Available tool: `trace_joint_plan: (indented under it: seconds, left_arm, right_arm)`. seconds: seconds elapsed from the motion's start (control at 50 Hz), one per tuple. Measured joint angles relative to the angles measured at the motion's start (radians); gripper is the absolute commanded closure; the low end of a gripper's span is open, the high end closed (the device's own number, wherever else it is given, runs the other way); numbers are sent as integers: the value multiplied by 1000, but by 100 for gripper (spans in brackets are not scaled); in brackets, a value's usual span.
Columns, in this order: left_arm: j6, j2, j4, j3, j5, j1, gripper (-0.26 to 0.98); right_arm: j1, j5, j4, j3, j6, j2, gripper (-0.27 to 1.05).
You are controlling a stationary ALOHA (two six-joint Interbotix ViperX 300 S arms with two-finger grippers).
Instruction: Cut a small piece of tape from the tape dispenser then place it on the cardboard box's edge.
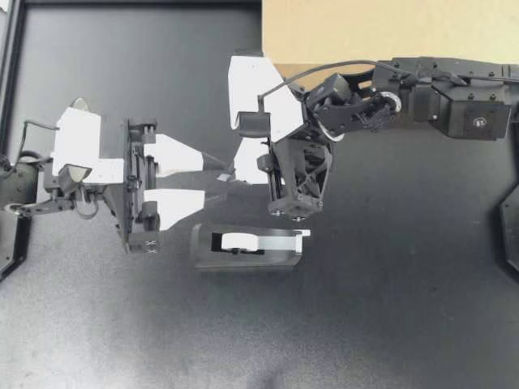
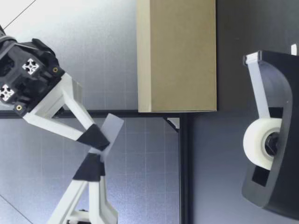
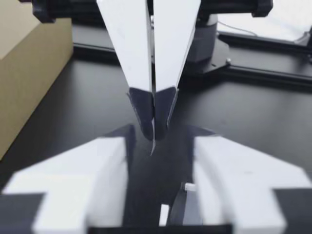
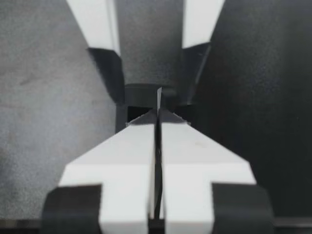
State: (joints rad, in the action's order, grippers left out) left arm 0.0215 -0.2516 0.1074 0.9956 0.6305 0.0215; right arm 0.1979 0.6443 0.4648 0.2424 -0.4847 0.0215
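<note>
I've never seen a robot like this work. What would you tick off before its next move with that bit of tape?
1. Tape piece cut free of the dispenser: ok, it is held in the air, apart from it.
2. Right gripper shut on the tape piece: ok.
3. Left gripper open, with one finger on each side of the piece: ok.
4. Which face of the piece is sticky: cannot tell.
5. Tape placed on the edge of the cardboard box: not ok, not yet done.
</note>
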Motion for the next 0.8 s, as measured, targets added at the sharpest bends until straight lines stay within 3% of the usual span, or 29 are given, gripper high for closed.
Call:
trace_joint_plan:
  seconds: [0.14, 0.24, 0.64, 0.8]
  left_arm:
    - [-2, 12, 0, -2, 2, 0, 75]
    - [0, 26, 0, -2, 3, 0, 82]
    - [-2, 21, 0, -2, 5, 2, 83]
    - [-2, 23, 0, 0, 3, 0, 83]
  right_arm:
    - [0, 3, -2, 0, 0, 0, 88]
    - [0, 3, -2, 0, 0, 0, 88]
    - [-2, 9, 3, 0, 11, 2, 85]
    - [-2, 9, 3, 0, 44, 8, 77]
